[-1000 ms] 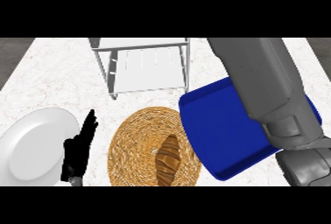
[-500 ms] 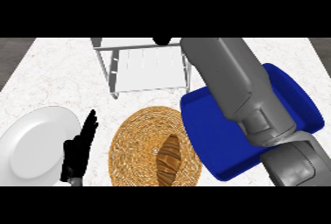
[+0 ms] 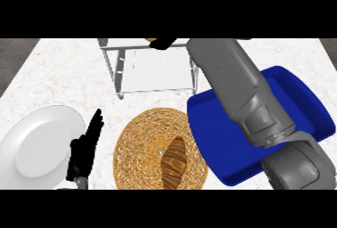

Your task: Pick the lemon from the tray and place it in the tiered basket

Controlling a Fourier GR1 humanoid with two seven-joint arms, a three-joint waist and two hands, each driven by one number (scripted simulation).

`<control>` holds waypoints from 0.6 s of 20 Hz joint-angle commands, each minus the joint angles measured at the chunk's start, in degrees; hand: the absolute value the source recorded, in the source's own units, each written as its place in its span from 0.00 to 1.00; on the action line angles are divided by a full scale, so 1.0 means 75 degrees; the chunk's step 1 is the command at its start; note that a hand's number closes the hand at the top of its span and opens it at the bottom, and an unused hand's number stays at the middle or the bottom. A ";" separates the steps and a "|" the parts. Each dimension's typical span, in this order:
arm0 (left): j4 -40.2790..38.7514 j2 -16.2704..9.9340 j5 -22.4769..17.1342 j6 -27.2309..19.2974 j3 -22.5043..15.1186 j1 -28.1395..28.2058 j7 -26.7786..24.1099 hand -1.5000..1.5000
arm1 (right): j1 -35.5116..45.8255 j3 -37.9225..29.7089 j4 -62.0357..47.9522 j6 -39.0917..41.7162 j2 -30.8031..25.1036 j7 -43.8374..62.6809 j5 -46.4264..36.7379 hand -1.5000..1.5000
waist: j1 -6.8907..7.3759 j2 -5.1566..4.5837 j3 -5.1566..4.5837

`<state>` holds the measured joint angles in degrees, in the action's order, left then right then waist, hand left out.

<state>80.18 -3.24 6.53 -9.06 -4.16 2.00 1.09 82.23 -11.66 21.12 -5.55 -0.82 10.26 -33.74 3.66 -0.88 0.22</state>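
Two hands work a white marble bench [image 3: 59, 71]: the right hand [image 3: 161, 43], fingers curled round the mostly hidden lemon [image 3: 151, 39], reaches over the tiered basket [image 3: 154, 67], above the blue tray [image 3: 217, 129]. Left hand [image 3: 85, 149] rests, fingers straight, between a white plate [image 3: 33, 142] and a woven placemat [image 3: 141, 138] holding bread [image 3: 174, 160].
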 commanded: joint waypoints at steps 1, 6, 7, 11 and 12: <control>-0.0103 0.0054 0.0035 -0.0001 -0.0066 0.0176 -0.0060 0.50 | -0.0004 -0.0683 -0.0285 -0.0111 0.0103 -0.0397 0.0784 0.00 | 0.0026 -0.0054 -0.0033; 0.0018 0.0007 0.0044 -0.0025 -0.0016 0.0123 0.0175 0.50 | 0.0076 -0.1334 -0.0249 -0.0363 0.0107 -0.0986 0.1686 0.00 | -0.0051 -0.0016 -0.0030; -0.0077 -0.0138 -0.0202 0.0198 0.0185 0.0209 -0.0020 0.50 | 0.0007 -0.1376 -0.0232 -0.0589 0.0108 -0.1215 0.1671 0.00 | -0.0057 -0.0024 -0.0034; 0.0091 -0.0021 -0.0087 0.0107 0.0022 0.0192 0.0187 0.50 | 0.0135 -0.1734 0.0084 -0.1672 -0.0313 -0.1368 0.1734 0.00 | -0.0132 -0.0009 -0.0031; -0.0076 0.0149 0.0100 -0.0095 -0.0119 0.0552 -0.0234 0.50 | -0.0078 -0.1834 0.0143 -0.1857 -0.0448 -0.1512 0.1788 0.00 | -0.0172 0.0002 -0.0032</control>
<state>80.88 -3.24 6.42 -9.02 -3.95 3.32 0.25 82.58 -22.82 21.03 -14.28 -1.84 0.96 -21.82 2.93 -0.88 0.12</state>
